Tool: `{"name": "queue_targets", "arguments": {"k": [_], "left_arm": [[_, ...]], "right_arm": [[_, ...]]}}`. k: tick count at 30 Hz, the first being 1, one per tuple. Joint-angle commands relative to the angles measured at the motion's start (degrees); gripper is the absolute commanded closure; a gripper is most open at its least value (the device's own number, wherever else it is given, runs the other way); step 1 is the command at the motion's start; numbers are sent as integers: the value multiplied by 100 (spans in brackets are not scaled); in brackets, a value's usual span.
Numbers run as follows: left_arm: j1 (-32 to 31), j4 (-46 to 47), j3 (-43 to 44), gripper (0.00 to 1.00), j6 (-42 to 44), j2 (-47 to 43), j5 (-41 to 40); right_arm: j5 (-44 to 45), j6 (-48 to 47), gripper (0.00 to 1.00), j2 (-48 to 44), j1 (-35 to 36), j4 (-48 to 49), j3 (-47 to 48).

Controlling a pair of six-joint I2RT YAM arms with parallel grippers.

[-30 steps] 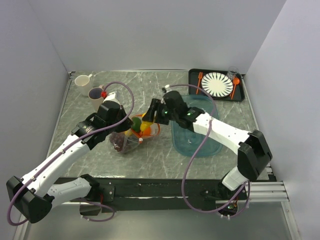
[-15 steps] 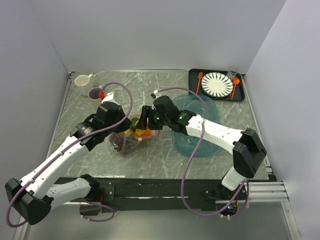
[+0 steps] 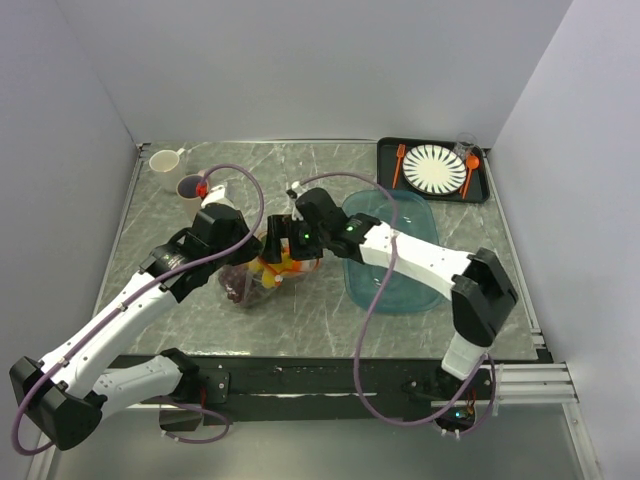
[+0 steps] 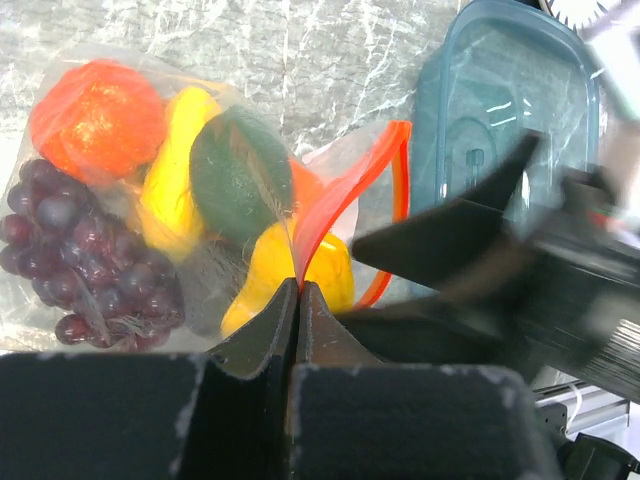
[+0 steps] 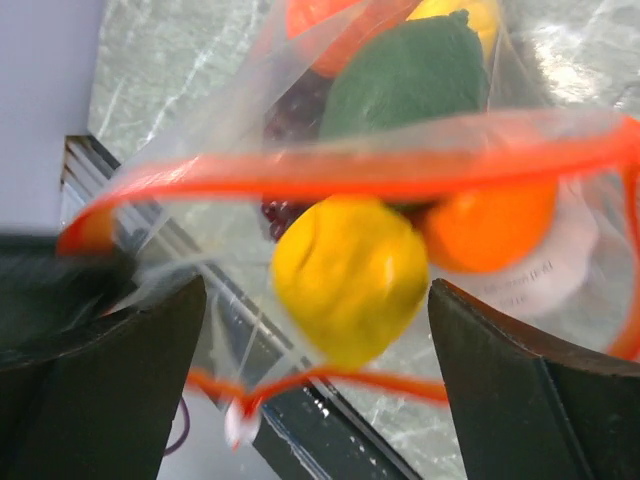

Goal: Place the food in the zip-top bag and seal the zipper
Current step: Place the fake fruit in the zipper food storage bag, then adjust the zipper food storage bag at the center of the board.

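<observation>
The clear zip-top bag lies on the table with its mouth open, holding the food: an orange, a grape bunch, a green piece and yellow pieces. My left gripper is shut on the orange-red zipper at the mouth's near end; it also shows in the top view. My right gripper is open wide over the mouth, its fingers on either side of a yellow fruit. The zipper's white slider hangs low between them.
A translucent teal tray lies just right of the bag, under my right arm. A black tray with a striped plate, fork and spoon sits at the back right. Two cups stand at the back left.
My right arm has moved slightly left at the bag's mouth. The left gripper has held its grip, and the bag has barely shifted.
</observation>
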Motion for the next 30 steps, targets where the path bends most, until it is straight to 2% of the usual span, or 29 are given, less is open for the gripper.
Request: {"name": "queue_targets", "arguments": {"k": [1,7,10,17,21,22,25,27,28,30], "left_arm": [[13,185,102,99,-76,-139,-124],[13,167,76,99,-76,-174,-142],[13,238,40,99,-67,-157,-45],[22,193,76,99,-76,-174,-98],[13,158,111,99,-32,-166,-150],[13,158,119,99,-15,-148,-142],[13,106,146,99,-23,-60,-98],[13,132,128,99,-41,-34,-80],[13,141,120,99,-41,-43,-80],[13,167,111,99,-41,-69,-106]], "right_arm": [[352,-64,0,-987,-157,22,-260],[1046,164,0,-1481,-535,-329,-700],[670,331,5,-1359,-755,-216,-1086],[256,517,25,-989,-816,-31,-1289],[247,543,32,-718,-808,-92,-1255],[247,578,35,-664,-799,-162,-1228],[89,569,53,-497,-808,-119,-1228],[-60,569,59,-418,-790,-49,-1219],[-61,535,68,-400,-790,-48,-1176],[9,517,78,-391,-790,-101,-1105]]}}
